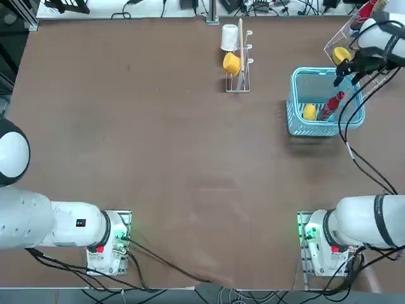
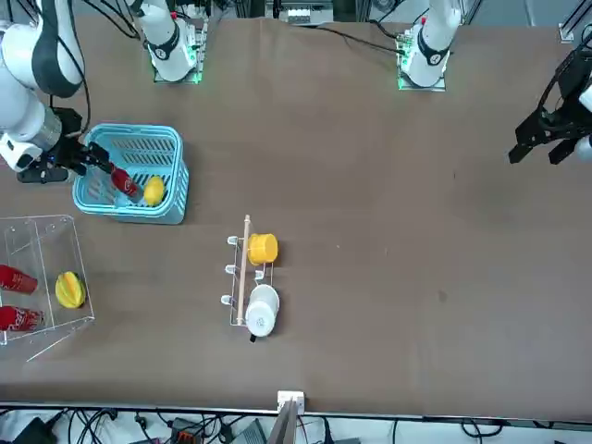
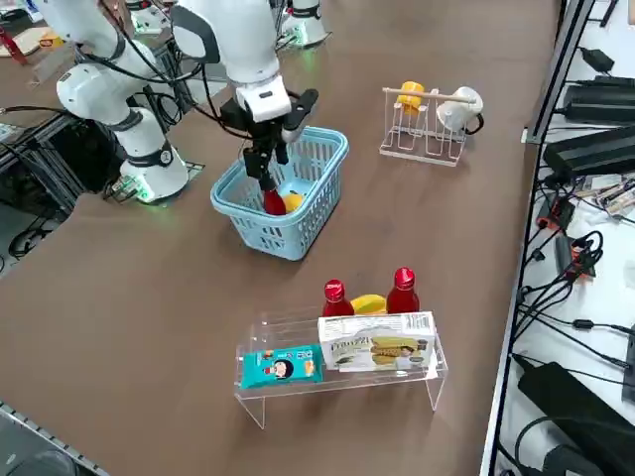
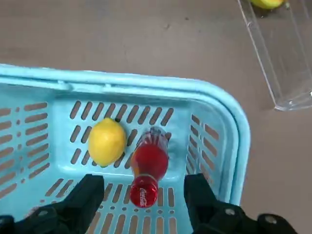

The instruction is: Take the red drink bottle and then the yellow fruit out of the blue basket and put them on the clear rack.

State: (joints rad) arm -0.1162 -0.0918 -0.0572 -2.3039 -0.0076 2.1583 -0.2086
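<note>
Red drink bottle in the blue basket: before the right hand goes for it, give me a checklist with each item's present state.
1. Right hand open, nothing held: ok.
2. Hand lined up over the red drink bottle, one finger either side in the wrist view: ok.
3. Bottle in the blue basket, ungrasped: ok.
4. Yellow fruit apart from the bottle: cannot tell; it lies close alongside.
5. Basket rim clear of the fingers: ok in the wrist view.
6. Free spot on the clear rack: cannot tell; two red bottles, a yellow item and packets already sit there.
</note>
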